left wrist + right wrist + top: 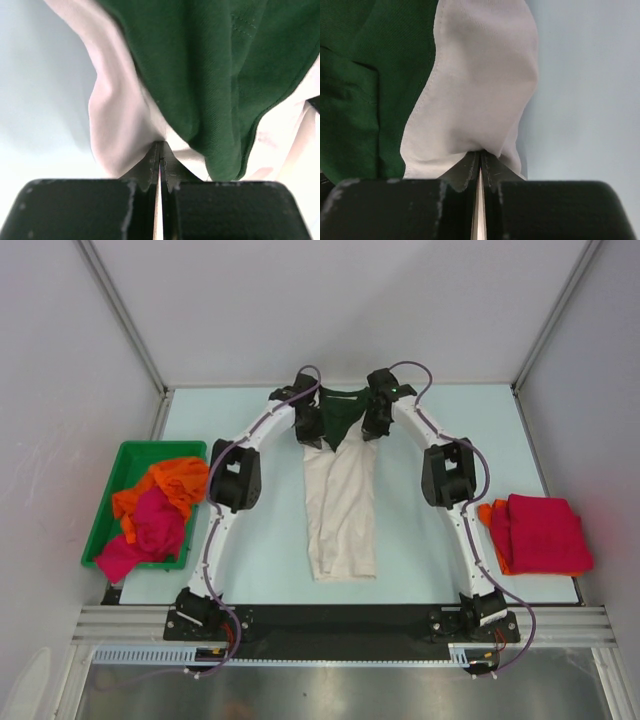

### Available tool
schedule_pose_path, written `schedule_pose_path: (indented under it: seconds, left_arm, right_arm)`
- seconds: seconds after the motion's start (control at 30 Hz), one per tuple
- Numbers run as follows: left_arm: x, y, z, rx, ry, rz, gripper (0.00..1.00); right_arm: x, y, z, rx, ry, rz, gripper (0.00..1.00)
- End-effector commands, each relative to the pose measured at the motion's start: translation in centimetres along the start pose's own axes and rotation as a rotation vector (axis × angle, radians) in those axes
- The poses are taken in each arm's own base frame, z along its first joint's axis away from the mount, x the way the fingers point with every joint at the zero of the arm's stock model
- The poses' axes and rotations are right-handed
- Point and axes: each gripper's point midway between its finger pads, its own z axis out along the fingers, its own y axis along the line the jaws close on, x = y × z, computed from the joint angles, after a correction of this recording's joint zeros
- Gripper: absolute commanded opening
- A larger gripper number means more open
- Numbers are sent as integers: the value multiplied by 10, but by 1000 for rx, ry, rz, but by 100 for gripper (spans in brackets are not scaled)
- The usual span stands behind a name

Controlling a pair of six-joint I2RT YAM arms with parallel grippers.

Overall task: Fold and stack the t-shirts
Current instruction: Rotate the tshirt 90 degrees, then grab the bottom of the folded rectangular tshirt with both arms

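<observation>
A cream t-shirt with dark green sleeves [342,502] lies stretched between my two grippers at the far middle of the table, its lower end flat on the surface. My left gripper [312,418] is shut on the cream cloth [120,135] beside a green sleeve [210,75]. My right gripper [378,412] is shut on the cream cloth [475,100] on the other side, green fabric [365,90] to its left. Orange [165,485] and magenta-pink t-shirts [150,535] lie crumpled in the bin. A folded crimson t-shirt [540,532] lies on an orange one [492,515] at the right.
The green plastic bin [108,508] stands at the table's left edge. Both arms arch over the table from their bases at the near edge. White walls and metal posts enclose the pale blue table [430,540].
</observation>
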Motion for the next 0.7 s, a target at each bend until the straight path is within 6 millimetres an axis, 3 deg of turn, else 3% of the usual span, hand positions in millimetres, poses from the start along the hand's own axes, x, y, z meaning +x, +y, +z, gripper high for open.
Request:
schedule_pose_path:
  seconds: [0.0, 0.03, 0.07, 0.1, 0.13, 0.17, 0.2, 0.23, 0.27, 0.3, 0.33, 0.37, 0.4, 0.43, 0.47, 0.53, 0.57, 0.63, 0.67]
  left_arm:
    - [-37, -14, -52, 47, -155, 9, 1]
    - [-42, -17, -64, 52, -196, 6, 4]
    - [-32, -14, -69, 47, -194, -2, 7]
    - [-39, -19, -84, 69, -247, -4, 8]
    - [-47, -29, -122, 103, -311, -8, 10]
    - [-32, -23, -123, 88, -287, -15, 10]
    - [-27, -24, -132, 94, -295, -19, 10]
    - [-24, -33, -164, 127, -339, -15, 10]
    - [6, -27, -152, 97, -289, -5, 9]
    - [16, -30, -159, 100, -303, 3, 9]
    - [30, -29, -162, 92, -302, 9, 9]
    - [64, -31, -165, 93, -273, 38, 9]
    - [77, -34, -165, 103, -268, 44, 8]
    - [95, -36, -164, 113, -251, 44, 8]
    - [129, -36, -162, 117, -209, 68, 7]
    - [158, -40, -161, 141, -189, 74, 6]
    - [186, -34, -152, 114, -159, 100, 5]
    - [200, -37, -161, 141, -189, 114, 5]
    - [220, -31, -155, 127, -162, 132, 5]
  right_arm:
    - [-23, -31, 11, 90, -90, -7, 12]
    - [-24, -27, 8, 90, -115, -15, 26]
    - [-44, -12, -27, 68, -197, -20, 33]
    - [-41, -1, -39, 58, -217, -34, 40]
    - [-36, 1, -50, 64, -222, -41, 51]
    - [-43, 8, -84, 58, -270, -40, 54]
    - [-38, 11, -100, 54, -282, -55, 57]
    - [-28, 22, -111, 38, -293, -81, 60]
    - [0, 3, -104, 102, -246, -99, 62]
    - [0, 8, -136, 77, -288, -83, 62]
    - [19, 9, -138, 79, -276, -95, 62]
    - [48, -8, -134, 117, -231, -99, 62]
    - [54, -6, -153, 94, -266, -81, 62]
    - [71, -3, -160, 82, -265, -91, 61]
    - [98, -18, -153, 112, -222, -102, 61]
    - [116, -16, -172, 80, -237, -82, 60]
    - [137, -11, -173, 76, -217, -111, 60]
    - [165, -20, -180, 98, -197, -119, 59]
    - [181, -14, -184, 87, -189, -140, 59]
